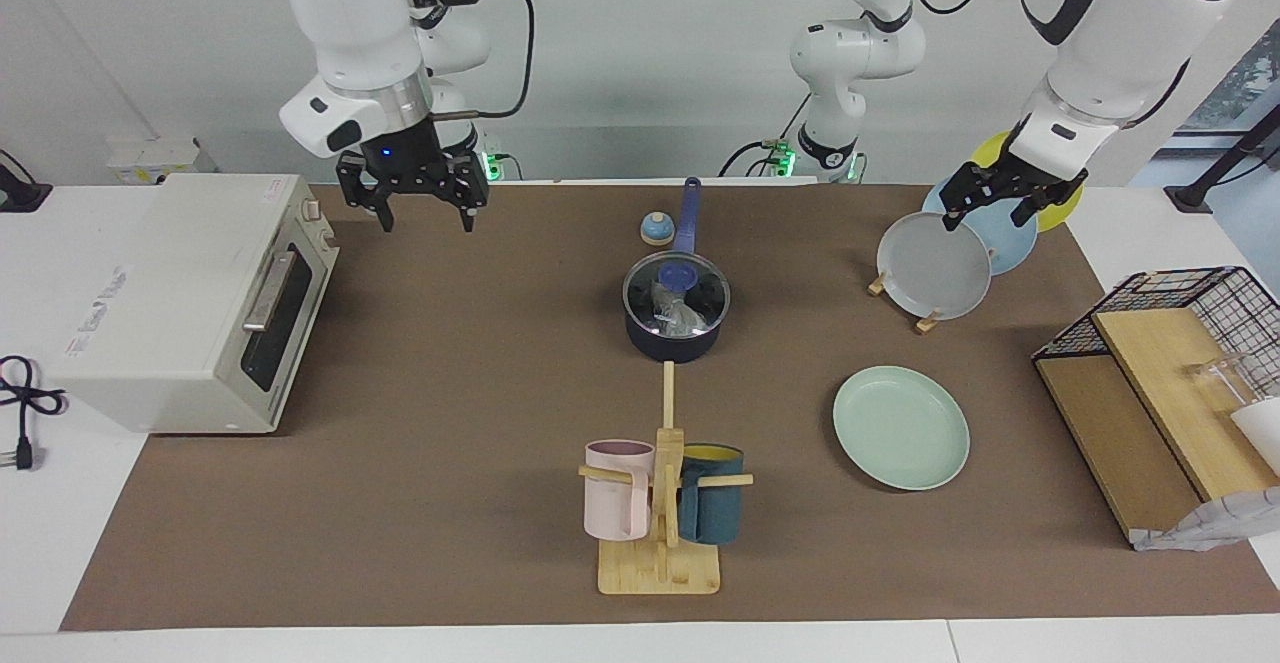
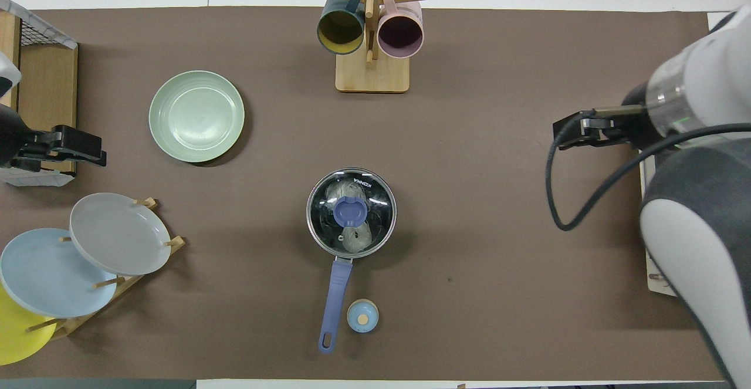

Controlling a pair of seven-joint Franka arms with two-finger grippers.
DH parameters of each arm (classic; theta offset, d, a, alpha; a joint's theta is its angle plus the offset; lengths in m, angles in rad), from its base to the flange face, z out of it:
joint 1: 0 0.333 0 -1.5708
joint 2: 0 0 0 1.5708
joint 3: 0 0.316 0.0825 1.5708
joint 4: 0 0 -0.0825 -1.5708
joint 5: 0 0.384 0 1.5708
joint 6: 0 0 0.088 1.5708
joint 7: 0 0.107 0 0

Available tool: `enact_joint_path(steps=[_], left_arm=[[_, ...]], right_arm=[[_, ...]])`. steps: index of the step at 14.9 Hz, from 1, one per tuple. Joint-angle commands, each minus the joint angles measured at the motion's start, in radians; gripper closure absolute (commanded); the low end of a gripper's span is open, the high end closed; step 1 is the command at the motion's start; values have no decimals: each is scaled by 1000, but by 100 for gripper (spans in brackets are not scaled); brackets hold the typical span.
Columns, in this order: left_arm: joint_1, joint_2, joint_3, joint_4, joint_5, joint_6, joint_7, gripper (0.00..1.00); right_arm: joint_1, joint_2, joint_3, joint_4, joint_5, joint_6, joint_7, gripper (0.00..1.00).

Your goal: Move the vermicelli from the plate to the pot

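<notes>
Mint-green plate (image 1: 901, 427), round and shallow, lying flat and bare on brown table mat (image 1: 450, 393), below and well apart from left gripper (image 1: 1000, 205). Dark navy pot (image 1: 676, 315) at mid-table, between the two grippers and well apart from both, glass lid (image 2: 351, 213) with blue knob seated on it, long blue handle (image 2: 335, 304) pointing toward the robots. Whitish vermicelli (image 2: 355, 237) inside the pot, seen through the lid (two pale bundles, outlines blurred by reflections). Small round blue timer (image 2: 362, 315) just beside the handle. Left gripper raised near the plate rack (image 1: 925, 321) at the left arm's end of the table, jaws spread, holding nothing; grey plate (image 1: 934, 265), light blue plate (image 1: 995, 233) and yellow plate (image 1: 1050, 205) standing tilted in that rack below and off to one side of it. Right gripper (image 1: 425, 208) raised near the white toaster oven (image 1: 190, 303) at the right arm's end, fingers pointing down and apart, empty. Wooden mug tree (image 1: 665, 503) farther from the robots than the pot, carrying pink mug (image 1: 618, 488) and dark teal mug (image 1: 712, 493) on its pegs, well apart from both grippers. Black wire basket (image 1: 1180, 313) with wooden boards past the left gripper, at the table's edge (contents unclear).
</notes>
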Motion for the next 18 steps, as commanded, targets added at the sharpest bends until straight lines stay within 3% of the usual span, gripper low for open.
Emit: enact_joint_path(steps=[1,5,8,12,16,18], left_arm=[[16,-12,-13,3,13,-12,2,0],[18,-12,-13,3,13,-12,2,0],[16,-12,-13,3,13,-12,2,0],[18,-12,-13,3,13,-12,2,0],[18,-12,-13,3,13,-12,2,0],[16,-12,-13,3,13,-12,2,0]], right_arm=[[-56,-45,10,-13,1,-51,-77,0],[-96,-63,8,-3,-1,-101,-89,0],[-172,-56,8,26,13,-179,-222,0],[-186,-51,10,23,3,-255,-242,0],[-212,-36,10,16,16,-253,-251,0],[-208,-36,10,10,13,-192,-247,0]])
